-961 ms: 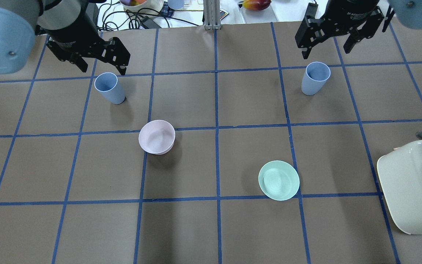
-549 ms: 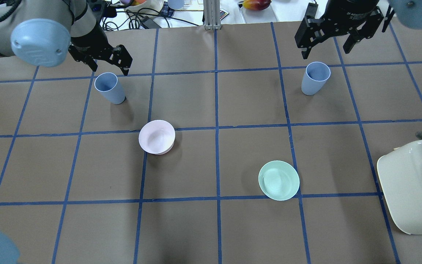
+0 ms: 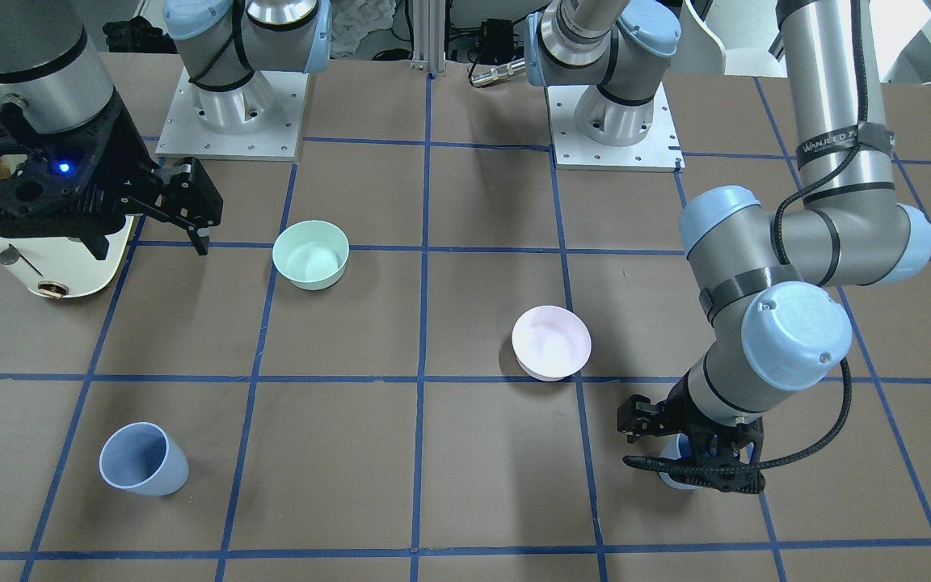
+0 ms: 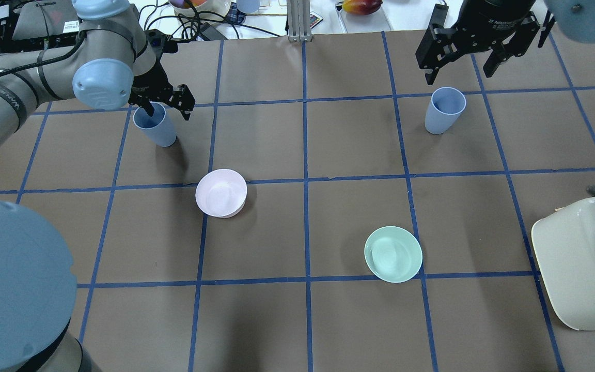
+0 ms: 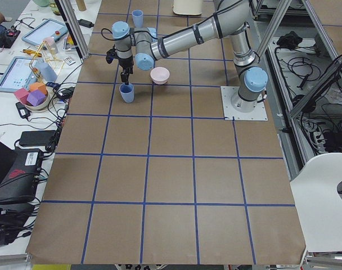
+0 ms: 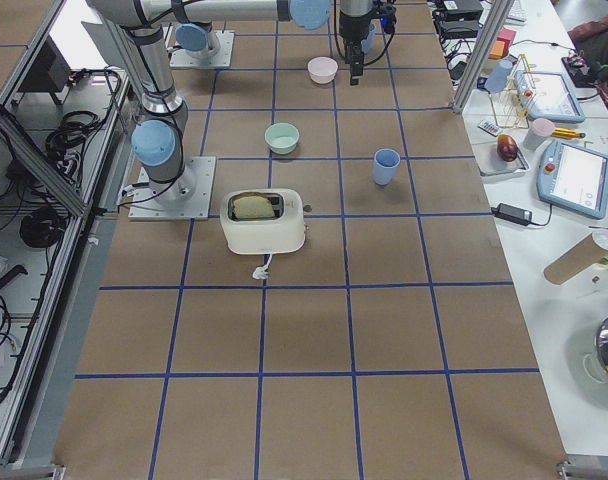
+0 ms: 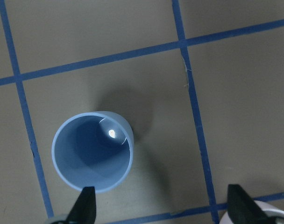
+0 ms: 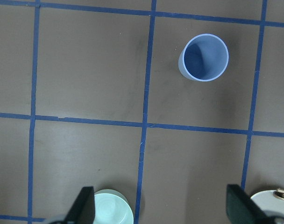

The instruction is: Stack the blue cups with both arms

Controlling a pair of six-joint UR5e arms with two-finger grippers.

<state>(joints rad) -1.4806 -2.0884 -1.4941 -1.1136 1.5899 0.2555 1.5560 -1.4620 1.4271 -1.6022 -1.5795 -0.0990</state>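
One blue cup stands upright at the far left, also in the left wrist view. My left gripper is open and low right behind it. One finger is at the cup's rim and the other is off to the side. In the front view the gripper hides most of this cup. The second blue cup stands upright at the far right, also in the right wrist view. My right gripper is open, high and behind it, touching nothing.
A pale pink bowl sits left of the table's middle. A mint-green bowl sits nearer, right of the middle. A cream toaster stands at the right edge. Cables and clutter lie beyond the far edge.
My left arm has swung down and towards the left cup, bringing its open gripper to the cup's rim. The right gripper has hardly moved. Both cups stand where they were.
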